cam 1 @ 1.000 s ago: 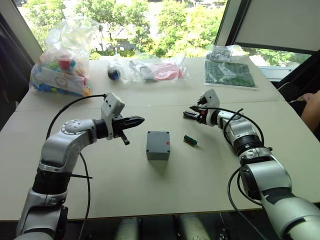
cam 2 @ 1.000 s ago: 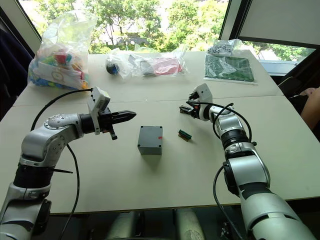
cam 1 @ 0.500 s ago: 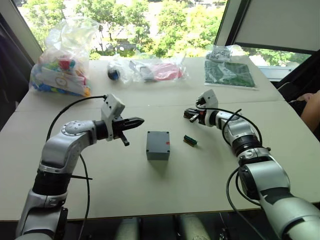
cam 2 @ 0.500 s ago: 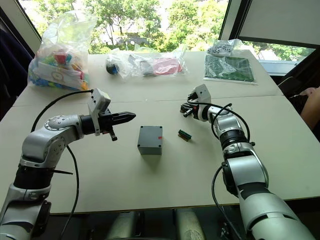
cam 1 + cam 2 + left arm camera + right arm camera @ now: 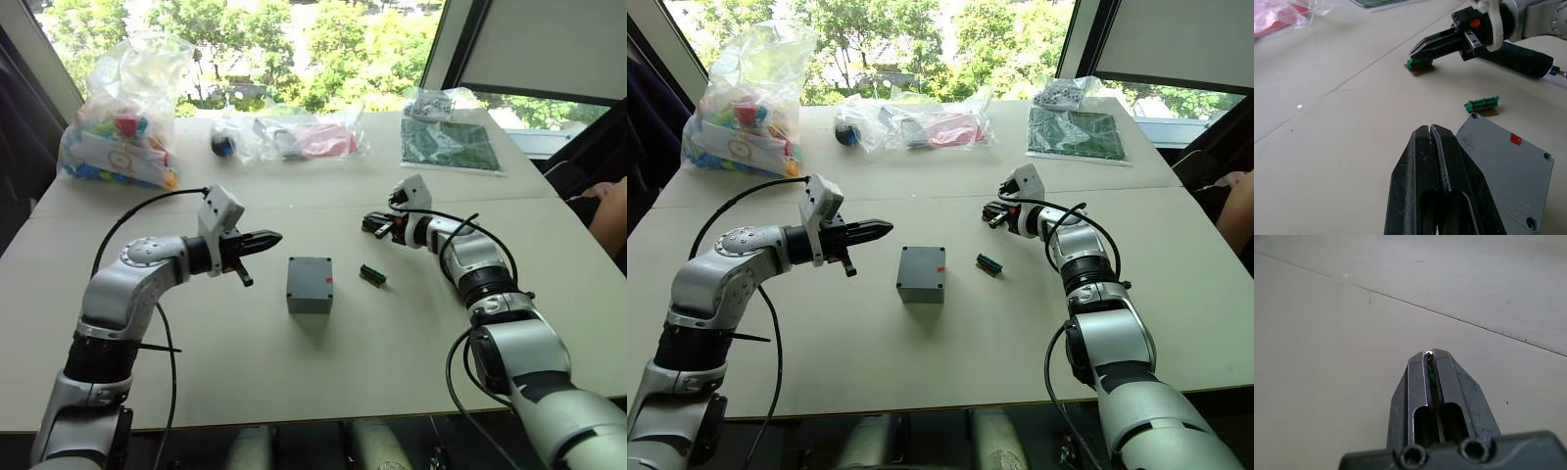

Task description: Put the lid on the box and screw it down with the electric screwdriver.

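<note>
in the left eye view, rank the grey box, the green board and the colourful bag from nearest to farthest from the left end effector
1. Grey box: just to the right of the left end effector, mid-table.
2. Colourful bag: at the far left corner, behind the end effector.
3. Green board: at the far right of the table, by the window.

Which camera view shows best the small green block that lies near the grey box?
The left wrist view: there the green block is near and large, beside a corner of the box. In the two eye views it is only a small green mark on the table, right of the box.
</note>
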Controlling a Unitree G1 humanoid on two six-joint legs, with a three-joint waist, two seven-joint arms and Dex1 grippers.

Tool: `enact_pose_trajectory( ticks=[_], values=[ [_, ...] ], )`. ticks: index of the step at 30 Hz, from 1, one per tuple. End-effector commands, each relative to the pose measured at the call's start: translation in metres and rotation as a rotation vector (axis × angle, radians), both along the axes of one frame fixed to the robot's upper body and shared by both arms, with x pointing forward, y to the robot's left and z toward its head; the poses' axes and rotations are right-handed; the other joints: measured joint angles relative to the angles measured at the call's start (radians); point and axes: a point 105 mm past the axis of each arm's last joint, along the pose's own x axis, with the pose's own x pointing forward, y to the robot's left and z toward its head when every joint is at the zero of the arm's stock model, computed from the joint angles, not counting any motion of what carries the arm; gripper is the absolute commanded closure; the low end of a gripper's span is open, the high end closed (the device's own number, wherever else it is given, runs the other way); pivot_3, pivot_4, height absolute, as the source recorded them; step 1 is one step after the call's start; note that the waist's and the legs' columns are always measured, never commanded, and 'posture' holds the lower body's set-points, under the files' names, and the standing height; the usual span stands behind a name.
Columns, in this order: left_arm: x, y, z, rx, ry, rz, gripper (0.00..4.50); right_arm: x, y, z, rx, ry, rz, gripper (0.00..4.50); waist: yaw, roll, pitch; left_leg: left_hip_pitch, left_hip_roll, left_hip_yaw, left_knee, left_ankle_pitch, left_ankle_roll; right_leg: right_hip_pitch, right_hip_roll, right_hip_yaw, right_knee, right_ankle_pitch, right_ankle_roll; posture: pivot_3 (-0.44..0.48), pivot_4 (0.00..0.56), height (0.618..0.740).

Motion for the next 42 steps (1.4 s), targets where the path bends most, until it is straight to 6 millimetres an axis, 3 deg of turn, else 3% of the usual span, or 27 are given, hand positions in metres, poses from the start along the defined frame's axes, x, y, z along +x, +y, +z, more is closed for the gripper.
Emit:
enact_pose_trajectory(
  ticks=[1,10,13,15,19,25,42],
  values=[
    [0.000,-0.004,0.007,-0.007,-0.032,-0.019,4.50,0.001,0.000,0.035,0.051,-0.095,0.006,4.48,0.000,0.000,0.000,0.000,0.000,0.000,0.000,0.000,0.000,0.000,0.000,0.000,0.000,0.000,0.000,0.000,0.150,0.740],
    [-0.003,-0.004,0.008,-0.009,-0.030,-0.033,4.50,-0.018,0.008,0.057,0.086,-0.128,0.065,4.48,0.001,0.000,0.000,0.000,0.000,0.000,0.000,0.000,0.000,0.000,0.000,0.000,0.000,0.000,0.000,0.000,0.150,0.740],
    [-0.014,0.002,0.010,0.013,-0.015,-0.067,4.50,-0.064,0.018,0.069,0.114,-0.119,0.214,4.48,0.010,0.000,0.000,-0.002,0.000,-0.002,0.000,0.000,0.000,-0.001,0.000,-0.001,0.000,0.000,0.000,0.000,0.150,0.740],
    [-0.029,0.003,0.007,0.046,0.022,-0.134,4.50,-0.095,0.026,0.059,0.102,-0.074,0.284,4.48,0.013,0.000,0.000,-0.002,0.000,-0.002,-0.001,0.000,0.000,-0.002,0.000,-0.001,0.000,-0.001,0.000,0.000,0.150,0.740],
    [-0.041,0.002,0.001,0.080,0.061,-0.191,4.50,-0.125,0.038,0.046,0.113,-0.004,0.333,4.48,0.010,0.000,0.000,0.000,0.000,0.000,0.000,0.000,0.000,0.000,0.000,0.000,0.000,-0.001,0.000,0.000,0.150,0.740],
    [-0.034,0.000,-0.001,0.070,0.058,-0.169,4.50,-0.130,0.048,0.037,0.122,0.021,0.325,4.48,0.013,0.000,0.000,0.000,0.000,0.000,0.001,0.000,0.000,0.000,0.001,0.000,0.000,-0.001,0.000,0.000,0.150,0.740],
    [-0.031,-0.001,-0.005,0.076,0.053,-0.138,4.50,-0.116,0.071,0.026,0.092,-0.005,0.355,4.48,0.025,0.000,0.000,0.000,0.000,0.000,0.001,0.000,0.000,0.000,0.001,0.000,0.000,-0.001,0.000,0.000,0.150,0.740]
  ],
)
